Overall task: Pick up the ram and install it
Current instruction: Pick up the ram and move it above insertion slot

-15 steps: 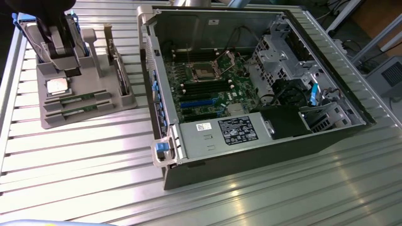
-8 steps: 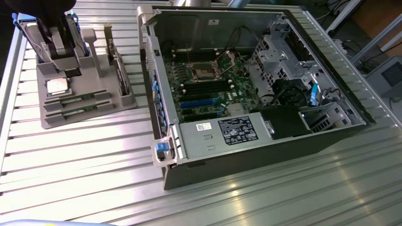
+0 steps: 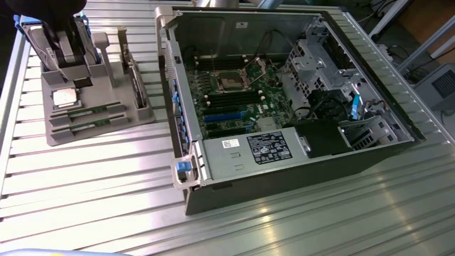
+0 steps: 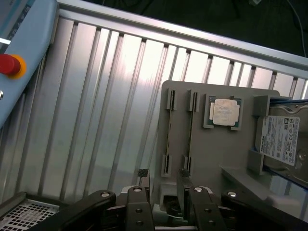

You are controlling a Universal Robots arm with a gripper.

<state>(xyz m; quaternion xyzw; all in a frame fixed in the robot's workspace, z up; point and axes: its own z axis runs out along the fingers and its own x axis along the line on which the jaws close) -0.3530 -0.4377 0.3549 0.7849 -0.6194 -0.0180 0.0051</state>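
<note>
Two slim green ram sticks [image 4: 169,132] [image 4: 190,131] stand on edge, side by side, in slots of a grey parts holder [image 4: 216,154]. In the exterior view the same ram sticks [image 3: 89,110] [image 3: 92,125] lie at the near end of the holder [image 3: 135,114], on that view's left. My gripper [image 4: 163,179] is open, one dark fingertip [image 4: 143,173] just off the holder's edge and the other over the holder, close to the ends of the sticks and touching neither. Nothing is between the fingers.
A square silver CPU [image 4: 226,111] and a hard drive [image 4: 284,137] with a white label sit in the same holder. The open computer case [image 3: 284,96], with its motherboard slots [image 3: 231,98], fills the exterior view's right. A red button [image 4: 9,64] is on a pale blue panel. The table is ribbed metal [image 3: 106,176].
</note>
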